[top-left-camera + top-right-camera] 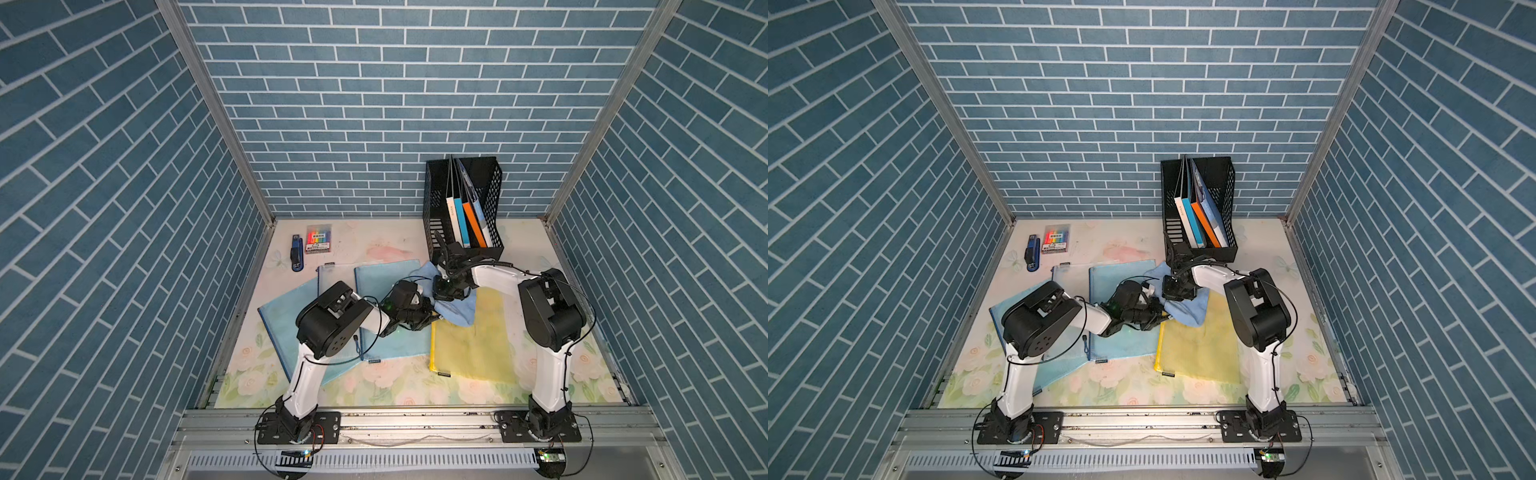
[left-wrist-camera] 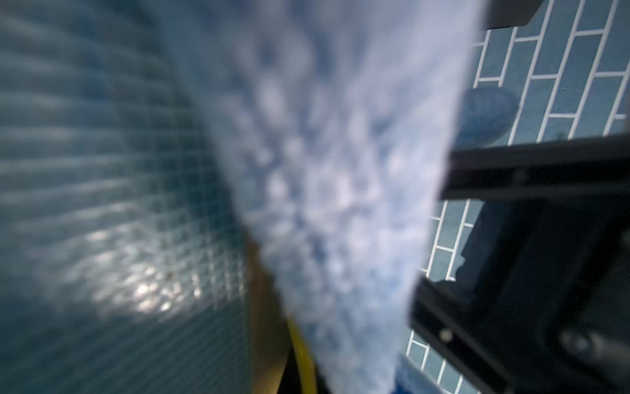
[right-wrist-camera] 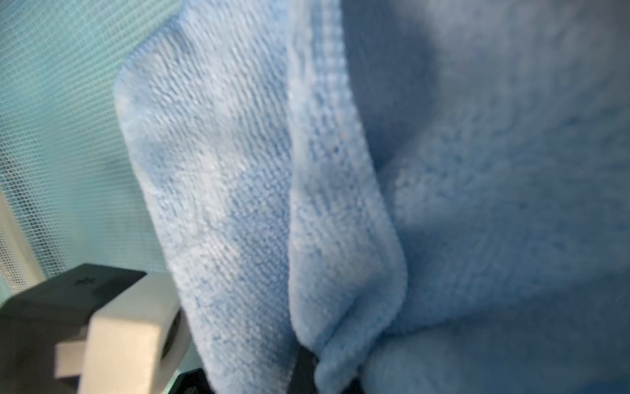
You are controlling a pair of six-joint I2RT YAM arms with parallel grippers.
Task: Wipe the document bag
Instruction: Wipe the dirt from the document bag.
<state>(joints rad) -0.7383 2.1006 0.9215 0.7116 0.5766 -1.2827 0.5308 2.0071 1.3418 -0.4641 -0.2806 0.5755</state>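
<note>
A light blue cloth (image 1: pixel 459 309) (image 1: pixel 1187 311) hangs bunched between my two grippers, over the spot where a blue mesh document bag (image 1: pixel 382 282) meets a yellow document bag (image 1: pixel 473 349). My left gripper (image 1: pixel 432 316) is shut on the yellow bag's left edge. My right gripper (image 1: pixel 445 293) is shut on the cloth's far part. A second blue bag (image 1: pixel 282 324) lies partly under the left arm. In the left wrist view the blurred cloth (image 2: pixel 341 187) hides the jaws beside blue mesh (image 2: pixel 102 204). In the right wrist view the cloth (image 3: pixel 255 170) folds down onto a dark fingertip (image 3: pixel 301 370).
A black file rack (image 1: pixel 494 187) with upright books stands at the back right, close behind the right gripper. A blue stapler (image 1: pixel 296 254) and a pack of highlighters (image 1: pixel 318 240) lie at the back left. Brick-patterned walls close in three sides.
</note>
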